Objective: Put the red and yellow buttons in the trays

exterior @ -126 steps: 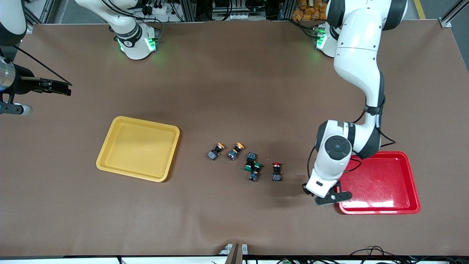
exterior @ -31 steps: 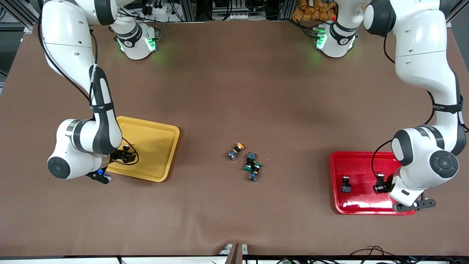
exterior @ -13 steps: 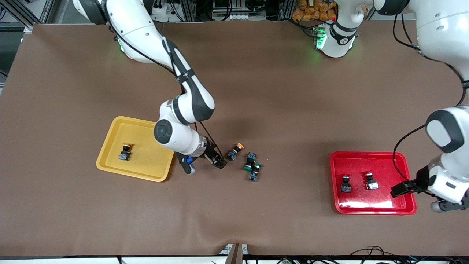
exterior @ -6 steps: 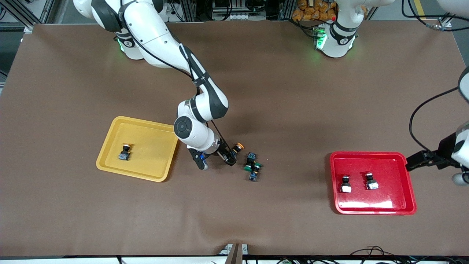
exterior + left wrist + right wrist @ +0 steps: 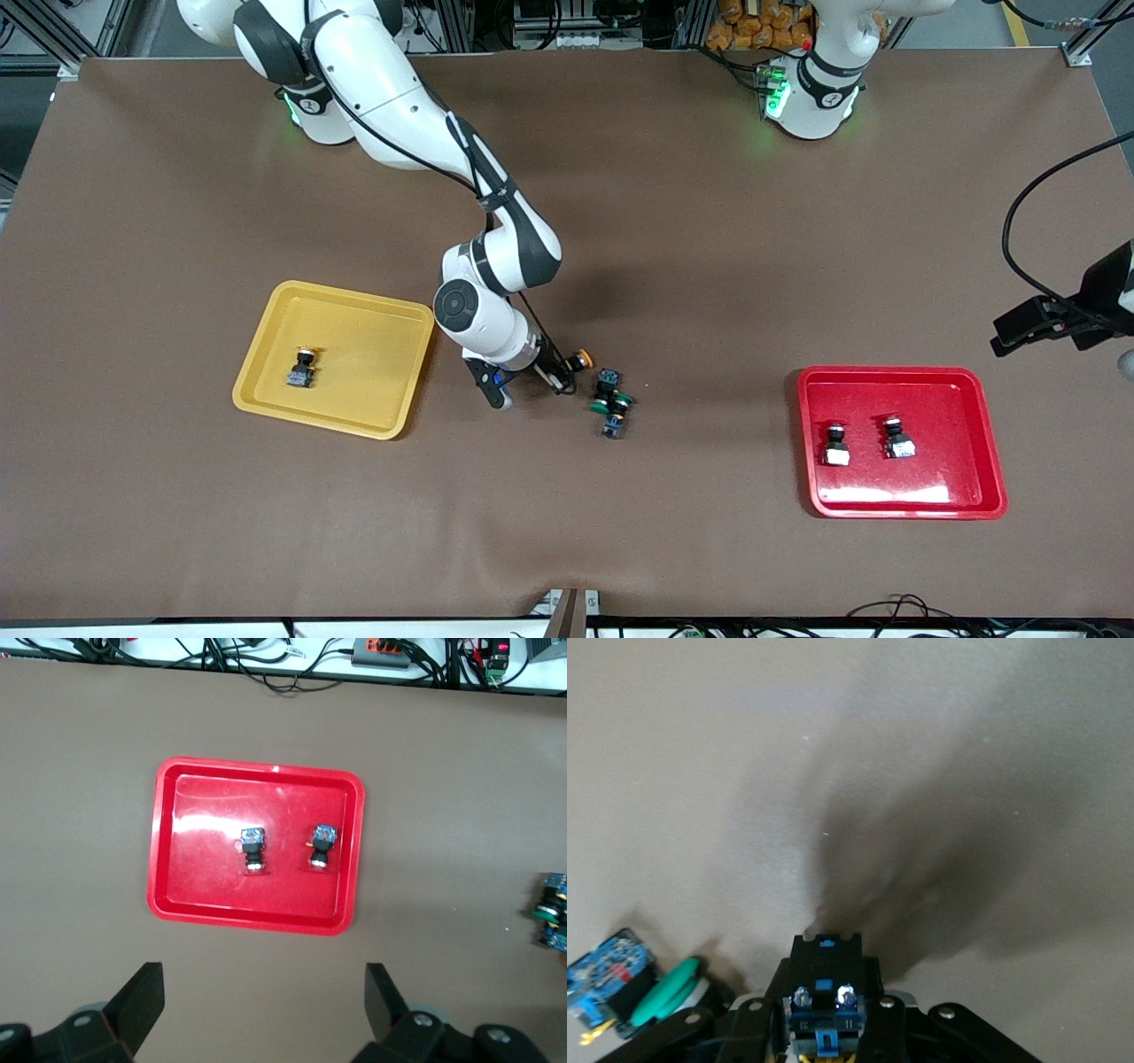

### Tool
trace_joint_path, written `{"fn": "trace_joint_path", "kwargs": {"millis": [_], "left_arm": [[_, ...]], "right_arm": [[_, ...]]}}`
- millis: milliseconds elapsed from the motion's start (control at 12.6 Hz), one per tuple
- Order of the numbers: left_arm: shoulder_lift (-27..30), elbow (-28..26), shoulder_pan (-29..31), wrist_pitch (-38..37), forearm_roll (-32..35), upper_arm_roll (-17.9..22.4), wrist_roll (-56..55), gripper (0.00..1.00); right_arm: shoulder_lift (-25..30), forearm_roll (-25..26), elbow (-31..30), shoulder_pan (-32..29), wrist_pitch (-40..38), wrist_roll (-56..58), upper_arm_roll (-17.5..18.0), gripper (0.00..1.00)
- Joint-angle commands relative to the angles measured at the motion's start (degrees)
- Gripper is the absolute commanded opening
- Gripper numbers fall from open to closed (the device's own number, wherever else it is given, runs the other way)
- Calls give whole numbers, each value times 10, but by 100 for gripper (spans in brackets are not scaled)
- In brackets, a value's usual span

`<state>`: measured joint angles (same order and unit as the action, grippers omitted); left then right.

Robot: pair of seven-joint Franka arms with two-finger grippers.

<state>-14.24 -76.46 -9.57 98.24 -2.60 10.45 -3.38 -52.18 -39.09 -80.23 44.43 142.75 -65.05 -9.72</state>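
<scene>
The yellow tray (image 5: 354, 424) holds one yellow-capped button (image 5: 301, 367). The red tray (image 5: 988, 443) holds two red-capped buttons (image 5: 834, 443) (image 5: 895, 438); the left wrist view shows this tray (image 5: 164, 859) and both buttons (image 5: 253, 847) (image 5: 321, 843). The second yellow button (image 5: 579, 360) lies on the table between the trays. My right gripper (image 5: 560, 377) is down at it, and its fingers press the button's black body (image 5: 824, 970) from both sides. My left gripper (image 5: 1032, 324) is open and empty in the air, beside the red tray; it also shows in the left wrist view (image 5: 264, 992).
Two green-capped switches (image 5: 611, 403) lie close beside the gripped yellow button, nearer to the front camera. One green cap (image 5: 664, 992) shows right next to my right gripper's fingers. The brown table mat (image 5: 567, 532) lies under everything.
My right gripper has slid in over the yellow button and closed round its body. My left arm has risen away from the red tray toward its end of the table.
</scene>
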Motion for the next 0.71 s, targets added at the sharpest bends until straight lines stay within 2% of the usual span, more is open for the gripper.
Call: {"fn": "trace_joint_path", "kwargs": {"millis": [0, 79, 159, 317, 555, 634], "left_arm": [[53, -51, -1, -7, 16, -10, -9, 100], [71, -70, -1, -5, 16, -10, -8, 100], [88, -84, -1, -5, 17, -10, -8, 100], [118, -108, 2, -5, 17, -10, -4, 100], [119, -110, 1, -5, 17, -10, 0, 100], [121, -117, 0, -6, 17, -12, 0, 100]], "right_arm": [[36, 8, 9, -21, -99, -3, -17, 0], [46, 23, 27, -36, -193, -1, -41, 0], [52, 46, 71, -43, -288, 6, -72, 0], [52, 62, 116, -54, -446, 76, -148, 0], [52, 59, 102, -58, -536, 293, -258, 0], [51, 59, 78, -62, -535, 345, -273, 0]]}}
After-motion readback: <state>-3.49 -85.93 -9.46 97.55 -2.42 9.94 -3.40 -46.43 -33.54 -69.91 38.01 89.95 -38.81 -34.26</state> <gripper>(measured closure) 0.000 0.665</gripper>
